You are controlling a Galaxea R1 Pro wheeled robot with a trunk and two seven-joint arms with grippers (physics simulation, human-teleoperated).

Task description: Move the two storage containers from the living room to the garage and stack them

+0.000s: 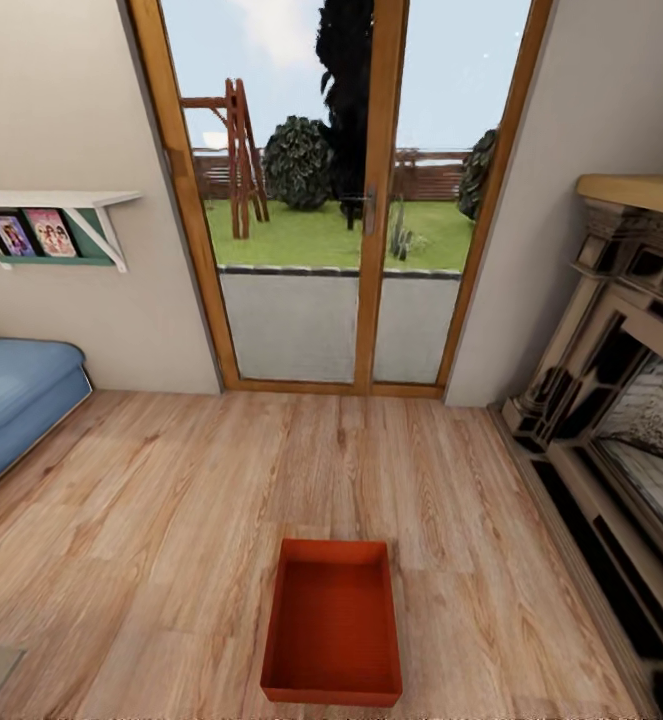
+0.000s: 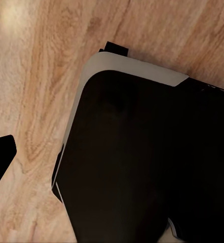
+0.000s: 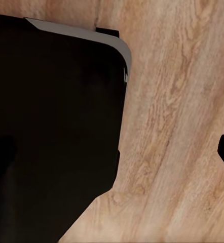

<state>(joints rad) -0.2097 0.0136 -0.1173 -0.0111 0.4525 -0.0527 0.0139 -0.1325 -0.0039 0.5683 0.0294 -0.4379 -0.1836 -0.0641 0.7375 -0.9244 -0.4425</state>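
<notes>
Ahead, storage container (image 1: 332,625) alone on wood-plank floor (image 1: 171,520), open room around; fingers' state unclear.

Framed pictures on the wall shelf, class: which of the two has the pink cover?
The right-hand picture on the white shelf. It is pink and sits nearer the glass door; the picture beside it looks darker, with purple tones.

An open orange-red storage container (image 1: 332,623) lies empty on the wood-plank floor (image 1: 171,520).
</notes>
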